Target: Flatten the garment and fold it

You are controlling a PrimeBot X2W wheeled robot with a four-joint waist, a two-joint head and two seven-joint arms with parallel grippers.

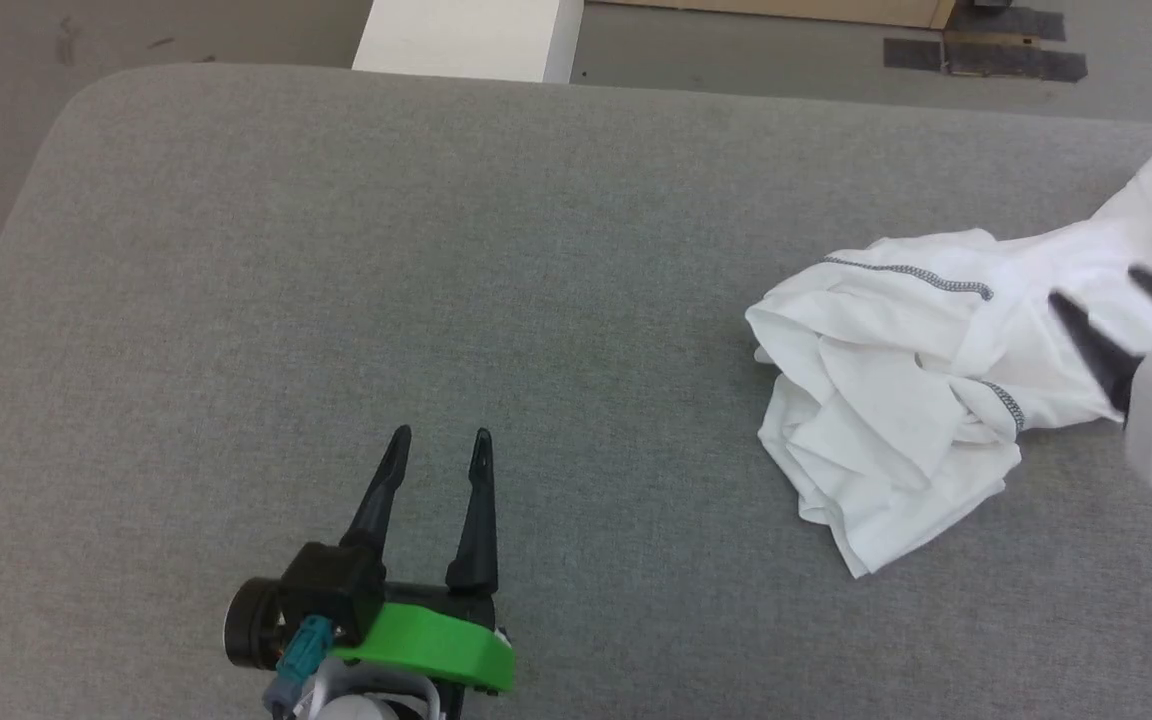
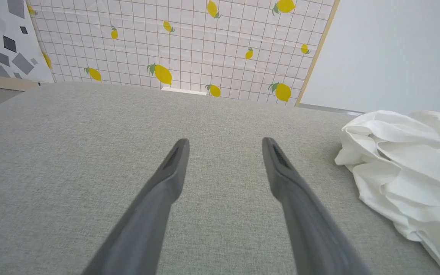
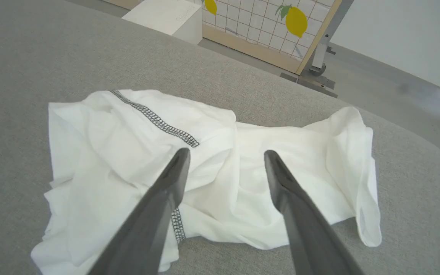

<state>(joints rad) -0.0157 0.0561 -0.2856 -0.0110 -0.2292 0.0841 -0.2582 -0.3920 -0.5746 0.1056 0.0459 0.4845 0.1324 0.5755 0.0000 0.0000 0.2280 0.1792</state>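
Fingers [image 2: 159, 198] of the left gripper [image 1: 441, 434] stand wide apart and empty over the bare grey padded surface [image 1: 336, 250], close to the robot. Farther out on the robot's right, the right gripper [image 3: 226, 152] is likewise spread, gripping nothing, poised over the garment [image 1: 896, 400]. It lies crumpled on that surface, grey stitching showing. Beyond the far edge stand a white box [image 1: 466, 35] and a lemon-print panel [image 2: 189, 46].

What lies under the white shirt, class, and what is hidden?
The garment rests on the grey fabric surface. Its crumpled folds cover the patch directly beneath and its own lower layers.
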